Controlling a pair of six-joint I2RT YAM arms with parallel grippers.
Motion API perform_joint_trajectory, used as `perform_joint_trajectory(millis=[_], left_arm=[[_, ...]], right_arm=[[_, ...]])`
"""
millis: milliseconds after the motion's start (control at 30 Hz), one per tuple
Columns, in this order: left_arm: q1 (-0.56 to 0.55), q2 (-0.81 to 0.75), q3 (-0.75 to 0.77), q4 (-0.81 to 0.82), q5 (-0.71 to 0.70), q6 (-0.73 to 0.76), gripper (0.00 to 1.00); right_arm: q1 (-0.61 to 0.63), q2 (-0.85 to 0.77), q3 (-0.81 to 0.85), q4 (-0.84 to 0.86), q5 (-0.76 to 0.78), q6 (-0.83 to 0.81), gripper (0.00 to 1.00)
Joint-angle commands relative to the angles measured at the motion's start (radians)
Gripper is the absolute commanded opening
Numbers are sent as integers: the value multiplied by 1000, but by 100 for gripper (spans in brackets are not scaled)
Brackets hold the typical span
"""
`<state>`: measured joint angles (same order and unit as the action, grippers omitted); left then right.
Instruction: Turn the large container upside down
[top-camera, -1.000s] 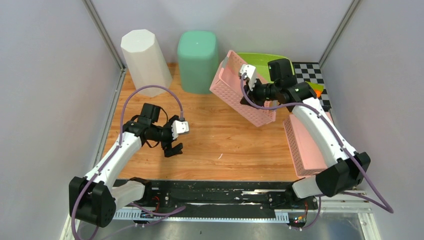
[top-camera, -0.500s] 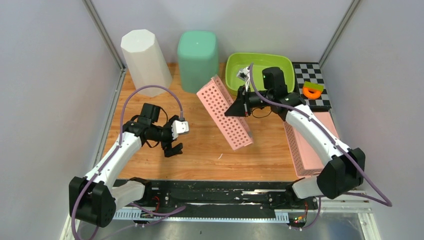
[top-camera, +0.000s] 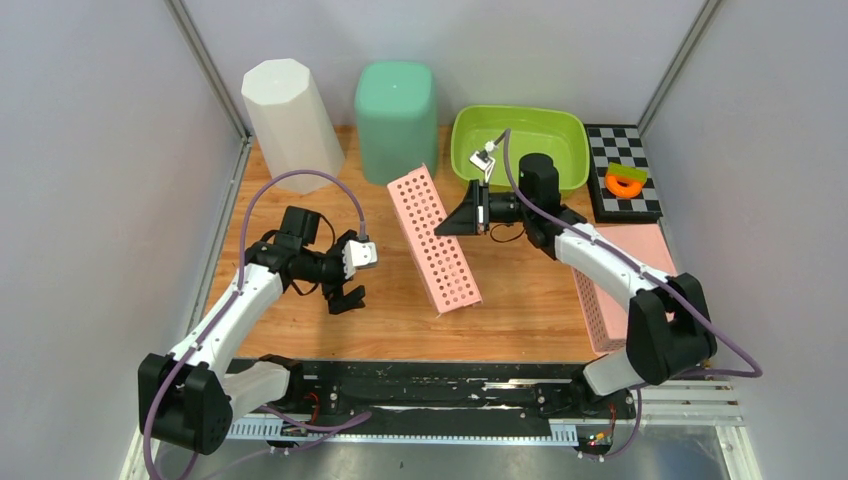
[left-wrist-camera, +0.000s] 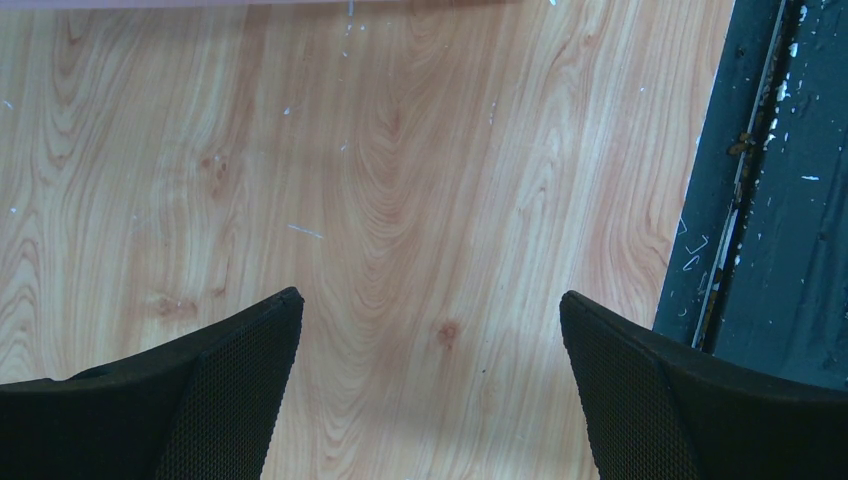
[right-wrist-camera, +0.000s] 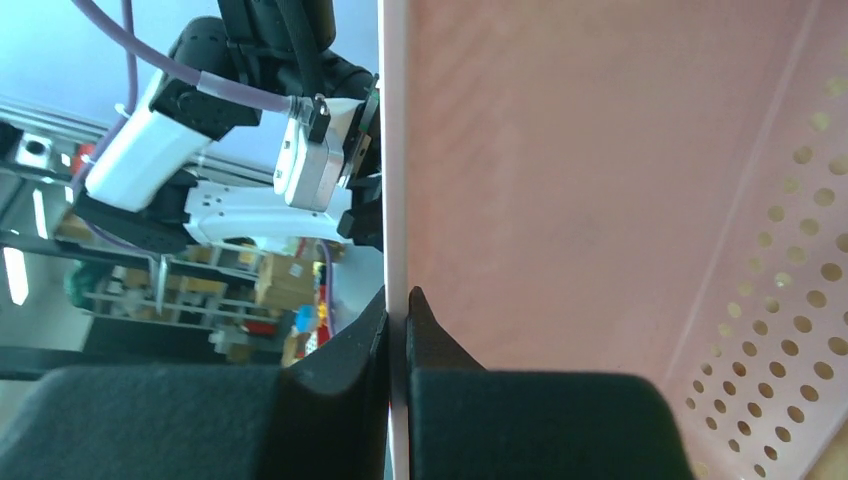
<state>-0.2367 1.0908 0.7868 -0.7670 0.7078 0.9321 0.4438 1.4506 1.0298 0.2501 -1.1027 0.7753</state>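
The large container (top-camera: 435, 240) is a long pink perforated basket. It stands tipped on its long side at the table's middle, with a hole-dotted wall facing up. My right gripper (top-camera: 464, 214) is shut on its thin rim from the right. In the right wrist view the gripper (right-wrist-camera: 397, 300) pinches the wall edge, and the pink inside (right-wrist-camera: 600, 200) fills the right of the frame. My left gripper (top-camera: 345, 276) hangs open over bare wood left of the basket, apart from it. The left wrist view shows that gripper (left-wrist-camera: 430, 330) with nothing between its fingers.
A white octagonal container (top-camera: 290, 115) and a mint green bin (top-camera: 395, 120) stand at the back left. A lime tub (top-camera: 518, 140) sits behind the right arm. On a checkerboard (top-camera: 612, 145) lies an orange ring (top-camera: 625, 183). A second pink basket (top-camera: 615, 295) lies at the right edge.
My right arm has swung the pink basket left and down from in front of the lime tub, turning it over onto its long side. The left arm has not moved.
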Motion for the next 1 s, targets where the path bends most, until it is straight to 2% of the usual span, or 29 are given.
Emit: perform_joint_trajectory(millis=[0, 133, 333, 700, 800, 967], left_arm=[[11, -5, 19, -19, 23, 13, 100], [11, 2, 20, -19, 21, 11, 100], [11, 6, 19, -18, 24, 14, 100], [13, 14, 21, -25, 32, 19, 100], [13, 15, 20, -24, 33, 20, 100], [13, 20, 22, -25, 37, 22, 100]], right_arm=[[12, 14, -62, 220, 18, 214, 3], [-6, 57, -107, 222, 61, 244, 3], [-109, 123, -123, 156, 88, 242, 3], [-226, 225, -112, 80, 33, 174, 3], [-247, 246, -85, 24, -9, 122, 7], [-291, 241, -67, -28, -51, 83, 24]])
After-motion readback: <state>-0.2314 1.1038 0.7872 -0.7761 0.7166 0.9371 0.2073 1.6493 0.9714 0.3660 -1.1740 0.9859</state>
